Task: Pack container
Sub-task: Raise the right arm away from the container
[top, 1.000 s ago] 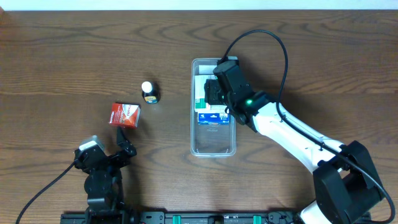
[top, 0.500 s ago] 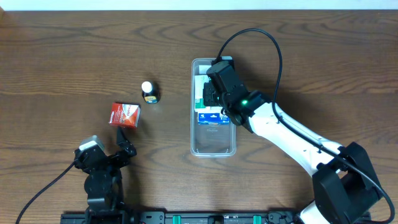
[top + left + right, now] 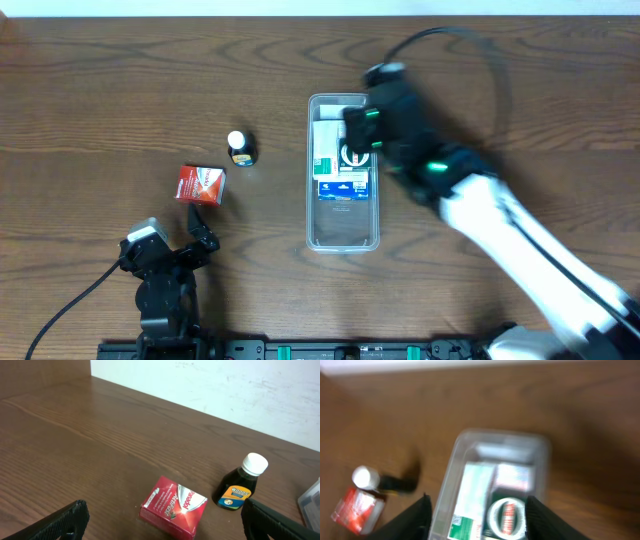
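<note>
The clear plastic container [image 3: 343,240] lies at the table's centre and holds several small boxes, a green-and-white one [image 3: 325,150], a blue-and-white one [image 3: 340,188] and a dark box with a white ring [image 3: 355,155]. It shows blurred in the right wrist view [image 3: 455,457]. My right gripper [image 3: 365,125] is open and empty above the container's far end, blurred by motion. A red box [image 3: 201,184] and a dark bottle with a white cap [image 3: 239,148] stand left of the container. My left gripper [image 3: 190,240] is open near the front left, with the red box [image 3: 174,507] ahead of it.
The bottle [image 3: 242,485] stands right of the red box in the left wrist view. A white wall [image 3: 225,380] runs along the table's far edge. The right arm [image 3: 520,240] crosses the right half of the table.
My right gripper has let go of the dark ringed box, which now lies in the container, and the arm is lifting away to the right. The left arm has not moved.
</note>
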